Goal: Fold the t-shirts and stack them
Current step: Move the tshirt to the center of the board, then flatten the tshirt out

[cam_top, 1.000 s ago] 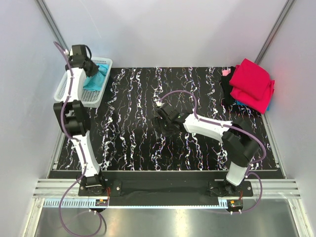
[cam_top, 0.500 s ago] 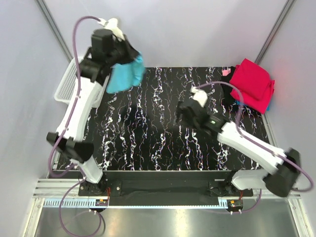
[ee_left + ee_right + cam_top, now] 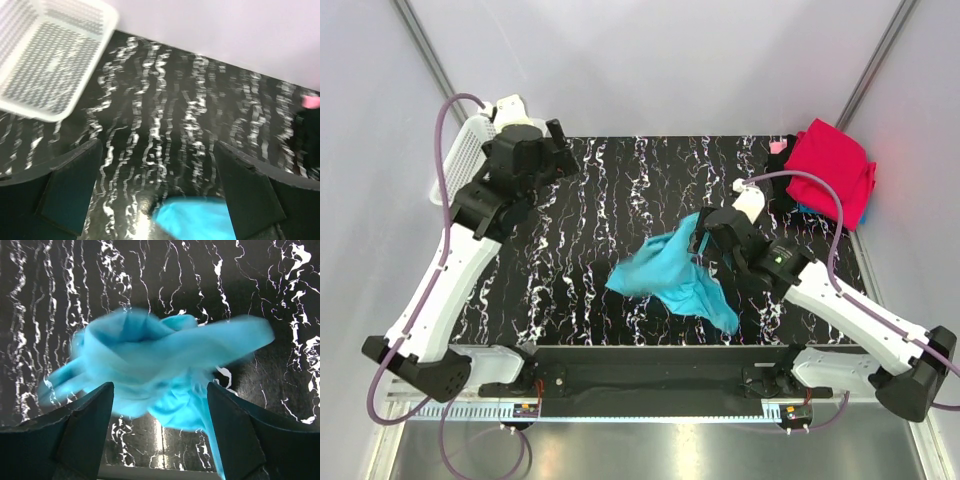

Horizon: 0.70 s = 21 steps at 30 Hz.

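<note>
The left gripper (image 3: 157, 145), jaws spread wide and empty, hangs above the far left part of the black marbled table (image 3: 590, 200), near the white mesh basket (image 3: 465, 165). The right gripper (image 3: 160, 385), jaws likewise apart, is poised over the turquoise t-shirt (image 3: 670, 275), a crumpled mass at the near centre of the table, blurred in the wrist view. Whether its fingers touch the cloth cannot be told. At the far right corner, a red t-shirt (image 3: 832, 170) tops a stack over black cloth (image 3: 780, 185).

Crumpled turquoise t-shirt (image 3: 672, 272); folded red t-shirt (image 3: 830, 165)
</note>
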Tool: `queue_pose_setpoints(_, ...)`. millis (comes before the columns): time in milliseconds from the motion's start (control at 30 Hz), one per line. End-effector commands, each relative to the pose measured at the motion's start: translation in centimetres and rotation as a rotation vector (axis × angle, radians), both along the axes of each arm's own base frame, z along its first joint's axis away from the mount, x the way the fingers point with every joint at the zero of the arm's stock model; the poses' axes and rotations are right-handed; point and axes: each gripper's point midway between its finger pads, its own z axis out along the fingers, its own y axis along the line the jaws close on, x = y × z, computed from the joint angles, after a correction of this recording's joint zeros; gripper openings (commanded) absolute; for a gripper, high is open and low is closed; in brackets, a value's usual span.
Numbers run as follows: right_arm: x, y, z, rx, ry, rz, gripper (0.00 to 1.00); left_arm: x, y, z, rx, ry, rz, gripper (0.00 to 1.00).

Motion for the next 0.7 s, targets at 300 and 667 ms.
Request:
queue_pose_setpoints(300,-0.1,-0.5,-2.0,-0.102,0.062,0.012,0.84,-2.1,-5.2,-9.3,-0.059,0.249,-0.161,0.99)
queue_pose_setpoints(667,0.0,-0.5,-8.7,0.043,0.297,0.067,0.63,-7.2,-13.7,-14.2,-0.294,0.447,-0.535,0.99)
